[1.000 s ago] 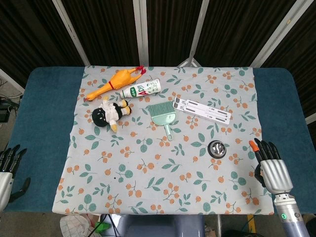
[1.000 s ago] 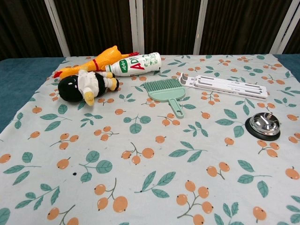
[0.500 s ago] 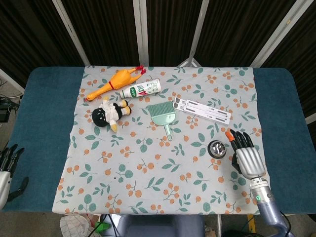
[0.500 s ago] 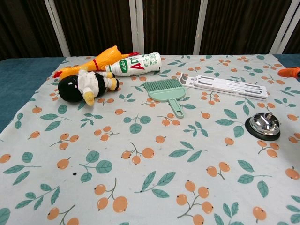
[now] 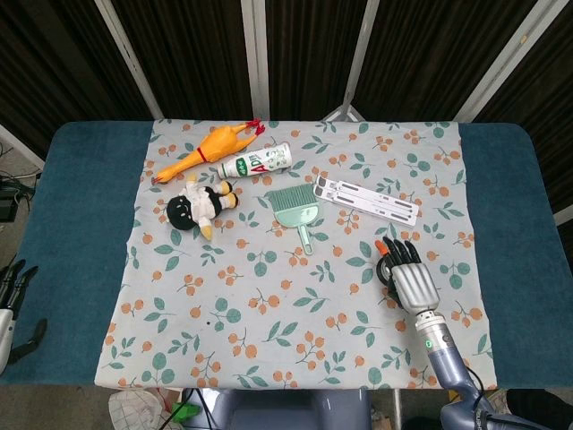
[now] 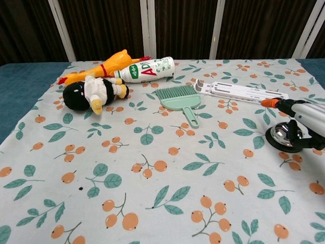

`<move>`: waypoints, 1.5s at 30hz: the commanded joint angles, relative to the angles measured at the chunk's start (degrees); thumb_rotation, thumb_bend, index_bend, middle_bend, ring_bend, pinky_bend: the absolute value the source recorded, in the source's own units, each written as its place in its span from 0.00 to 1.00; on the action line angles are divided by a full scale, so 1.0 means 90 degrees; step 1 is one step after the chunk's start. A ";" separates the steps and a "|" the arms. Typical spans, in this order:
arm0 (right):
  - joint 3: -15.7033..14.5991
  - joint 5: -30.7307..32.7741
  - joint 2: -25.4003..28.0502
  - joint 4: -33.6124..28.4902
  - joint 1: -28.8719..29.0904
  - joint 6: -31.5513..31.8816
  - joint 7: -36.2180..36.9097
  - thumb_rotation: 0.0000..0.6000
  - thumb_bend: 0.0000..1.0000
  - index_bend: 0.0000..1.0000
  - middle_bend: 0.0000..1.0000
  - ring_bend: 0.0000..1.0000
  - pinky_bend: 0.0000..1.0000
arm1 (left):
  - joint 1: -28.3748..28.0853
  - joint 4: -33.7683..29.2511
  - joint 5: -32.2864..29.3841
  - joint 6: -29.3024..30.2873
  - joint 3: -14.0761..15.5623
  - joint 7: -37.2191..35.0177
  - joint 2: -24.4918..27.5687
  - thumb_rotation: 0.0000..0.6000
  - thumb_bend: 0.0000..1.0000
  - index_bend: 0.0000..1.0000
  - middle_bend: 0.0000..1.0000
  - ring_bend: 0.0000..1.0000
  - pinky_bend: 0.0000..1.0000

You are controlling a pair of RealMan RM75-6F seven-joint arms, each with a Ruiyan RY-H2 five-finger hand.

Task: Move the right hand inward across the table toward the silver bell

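1. Where the head view looks down, I see my right hand (image 5: 407, 274) palm-down over the round silver bell on its black base, which it hides almost fully; fingers extended and slightly apart, holding nothing. My left hand (image 5: 9, 300) sits at the table's far left edge, fingers apart.
2. In the chest view, the bell (image 6: 285, 134) stands on the leaf-and-orange printed cloth (image 6: 152, 168), the right hand (image 6: 302, 122) just above it, touching or not I cannot tell.

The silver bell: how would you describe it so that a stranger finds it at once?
Look at the floral cloth on the blue table, on its right side, below the white slatted stand. There the right hand hovers over the silver bell: a shiny metal dome on a black base, the only reflective thing.
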 commanded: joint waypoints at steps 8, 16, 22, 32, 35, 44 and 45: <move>-0.0101 0.0033 -0.0686 0.1005 0.0254 -0.0250 0.0372 1.00 1.00 0.00 0.00 0.00 0.00 | -0.0018 0.0007 -0.0083 -0.0027 -0.0024 0.0046 -0.0017 1.00 0.52 0.09 0.00 0.00 0.00; -0.0155 -0.0094 -0.0776 0.1136 0.0348 -0.0204 0.0492 1.00 1.00 0.00 0.00 0.00 0.00 | -0.0067 -0.0005 -0.0075 -0.0121 0.0002 0.0161 -0.0064 1.00 0.52 0.09 0.00 0.00 0.00; 0.0153 -0.0295 -0.0177 0.0268 0.0353 0.0464 0.0268 1.00 1.00 0.00 0.00 0.00 0.00 | -0.0052 -0.0006 -0.0104 -0.0084 -0.0010 0.0130 -0.0052 1.00 0.52 0.09 0.00 0.00 0.00; 0.0053 -0.0700 0.1703 -0.2095 -0.0282 0.1492 -0.0318 1.00 1.00 0.00 0.00 0.00 0.00 | -0.0034 -0.0030 0.0023 -0.0052 0.0051 0.0088 -0.0023 1.00 0.53 0.09 0.00 0.00 0.00; -0.0225 -0.0865 0.2160 -0.2563 -0.0635 0.1820 -0.0437 1.00 1.00 0.00 0.00 0.00 0.00 | -0.0027 -0.0047 0.0069 -0.0037 0.0069 0.0085 -0.0018 1.00 0.52 0.09 0.00 0.00 0.00; -0.1011 -0.1450 0.2782 -0.2585 -0.1631 0.2842 -0.0199 1.00 1.00 0.00 0.00 0.00 0.00 | -0.0011 -0.0046 0.0202 -0.0013 0.0126 0.0009 0.0012 1.00 0.52 0.09 0.00 0.00 0.00; -0.1049 -0.1481 0.2831 -0.2562 -0.1707 0.2922 -0.0199 1.00 1.00 0.00 0.00 0.00 0.00 | -0.0005 -0.0047 0.0205 -0.0007 0.0130 0.0008 0.0019 1.00 0.52 0.09 0.00 0.00 0.00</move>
